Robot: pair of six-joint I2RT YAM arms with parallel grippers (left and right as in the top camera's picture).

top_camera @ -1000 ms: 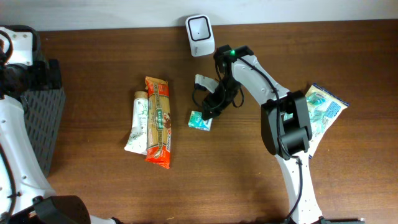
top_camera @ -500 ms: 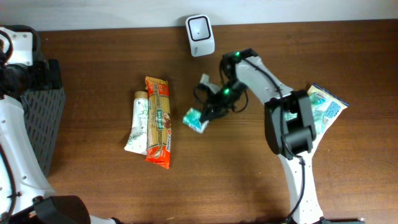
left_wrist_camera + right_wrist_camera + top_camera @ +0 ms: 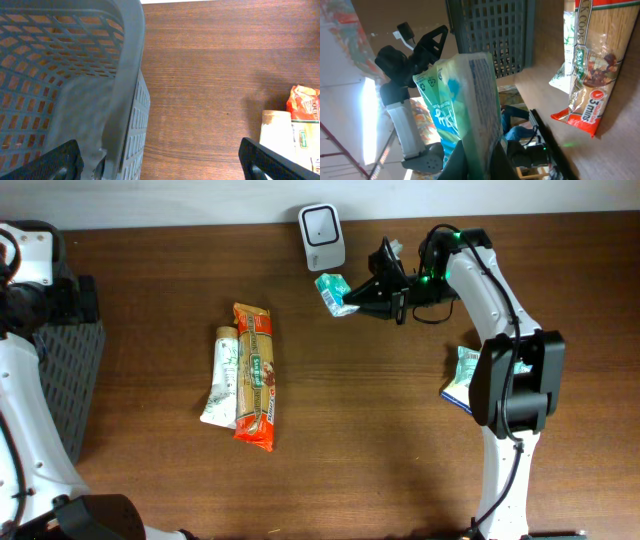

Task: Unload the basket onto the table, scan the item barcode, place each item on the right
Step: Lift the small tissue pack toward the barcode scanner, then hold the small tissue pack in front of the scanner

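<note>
A small teal and white packet [image 3: 337, 292] hangs above the table just below and right of the white barcode scanner [image 3: 322, 236]. My right gripper [image 3: 362, 298] is shut on it, coming in from the right. In the right wrist view the packet [image 3: 470, 110] stands edge-on between the dark fingers of the right gripper [image 3: 479, 161], its printed face turned left. My left gripper [image 3: 162, 167] is open and holds nothing. It hangs over the rim of the grey mesh basket [image 3: 75, 75] at the far left.
A white tube [image 3: 222, 375] and an orange pasta packet [image 3: 254, 375] lie side by side left of centre. A larger teal pouch [image 3: 460, 378] lies by the right arm's base. The grey basket [image 3: 60, 375] stands at the left edge.
The right gripper closed on the teal packet, lifted it off the middle of the table and carried it up and back to just beside the scanner. The left arm stayed still.
</note>
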